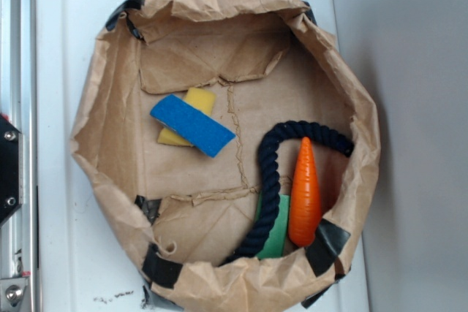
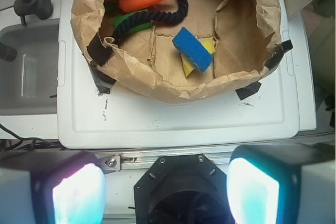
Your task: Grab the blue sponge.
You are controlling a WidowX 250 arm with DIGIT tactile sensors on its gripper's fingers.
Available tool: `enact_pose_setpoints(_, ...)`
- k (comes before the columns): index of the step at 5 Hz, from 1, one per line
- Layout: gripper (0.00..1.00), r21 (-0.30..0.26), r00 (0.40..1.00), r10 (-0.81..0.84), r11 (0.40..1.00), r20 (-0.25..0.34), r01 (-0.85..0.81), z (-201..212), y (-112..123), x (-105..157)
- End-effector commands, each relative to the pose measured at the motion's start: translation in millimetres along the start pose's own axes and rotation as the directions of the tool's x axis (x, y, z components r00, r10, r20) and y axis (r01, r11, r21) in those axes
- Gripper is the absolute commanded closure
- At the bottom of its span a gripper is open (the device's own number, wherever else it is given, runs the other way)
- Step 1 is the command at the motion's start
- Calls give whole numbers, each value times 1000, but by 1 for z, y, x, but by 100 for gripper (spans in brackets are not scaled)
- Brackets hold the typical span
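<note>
Inside the crumpled brown paper bag [image 1: 95, 151], nothing covers the blue sponge [image 1: 192, 125]: it lies slantwise on top of the yellow sponge [image 1: 196, 101], left of the bag's middle, fully exposed. Off to the right, well apart, a dark navy rope [image 1: 272, 180] curls around the orange carrot [image 1: 305, 193], with a flat green piece [image 1: 278, 233] tucked beneath both. The bag's tall wrinkled walls ring everything, patched with black tape at the rim. It sits on a white plastic lid [image 2: 173, 124]. Count: one blue sponge, one yellow, one carrot, one rope, one green piece. From the wrist view, the gripper [image 2: 167, 190] hangs back outside the bag, fingers spread wide, holding nothing.
</note>
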State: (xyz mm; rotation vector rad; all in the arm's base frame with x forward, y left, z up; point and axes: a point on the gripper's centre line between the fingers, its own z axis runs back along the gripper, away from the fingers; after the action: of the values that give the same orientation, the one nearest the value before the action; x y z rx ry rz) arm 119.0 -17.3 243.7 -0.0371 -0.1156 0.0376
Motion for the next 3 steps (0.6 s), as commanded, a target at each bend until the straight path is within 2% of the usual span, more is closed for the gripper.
enact_pose_setpoints(1,0,0,1000,0,1000,0,0,0,0,0)
enact_pose_setpoints(2,0,-133,981,-191,974,-43,184,-14,-15,31)
enact_pose_setpoints(3,0,-103,970,-243,965,0,242,-37,-17,56)
